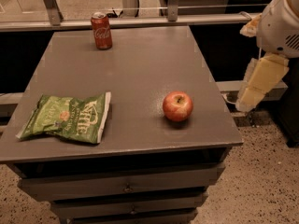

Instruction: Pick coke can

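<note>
The coke can (pixel 101 30) is red with a white script logo and a silver top. It stands upright left of centre on the grey table (pixel 135 64), close to the back edge. My gripper (pixel 246 101) hangs off the table's right side, pale yellow under the white arm (pixel 280 27), its tip pointing down and left. It is far from the can, about level with the apple, and holds nothing that I can see.
A red apple (pixel 177 106) sits near the front right of the table. A green chip bag (pixel 67 117) lies flat at the front left. A metal rail (pixel 140 21) runs behind the table. Drawers (pixel 126 188) are below the top.
</note>
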Controlling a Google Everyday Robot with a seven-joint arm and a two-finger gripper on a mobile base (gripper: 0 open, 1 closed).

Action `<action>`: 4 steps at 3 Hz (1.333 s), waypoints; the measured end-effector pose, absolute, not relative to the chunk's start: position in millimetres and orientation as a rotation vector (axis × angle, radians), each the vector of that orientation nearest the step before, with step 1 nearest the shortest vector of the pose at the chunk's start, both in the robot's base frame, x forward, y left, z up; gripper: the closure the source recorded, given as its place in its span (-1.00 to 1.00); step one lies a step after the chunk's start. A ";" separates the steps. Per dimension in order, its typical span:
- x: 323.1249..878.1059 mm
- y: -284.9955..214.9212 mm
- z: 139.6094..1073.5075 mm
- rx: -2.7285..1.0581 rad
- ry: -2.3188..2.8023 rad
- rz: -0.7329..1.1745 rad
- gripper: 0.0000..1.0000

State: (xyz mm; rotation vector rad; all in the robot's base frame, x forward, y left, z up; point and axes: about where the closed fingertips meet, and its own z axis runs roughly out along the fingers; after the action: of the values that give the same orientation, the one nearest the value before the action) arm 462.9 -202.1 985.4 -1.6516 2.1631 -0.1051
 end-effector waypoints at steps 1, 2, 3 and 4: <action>523.7 -171.1 972.8 -1.576 2.095 -0.002 -1.00; 576.4 -128.1 949.2 -1.510 2.037 0.138 -1.00; 625.4 -71.8 929.8 -1.406 1.974 0.271 -1.00; 646.6 -58.9 931.0 -1.340 1.939 0.277 -1.00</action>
State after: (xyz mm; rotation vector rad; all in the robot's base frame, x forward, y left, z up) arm 646.6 -58.9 931.0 -1.3402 1.9388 0.2774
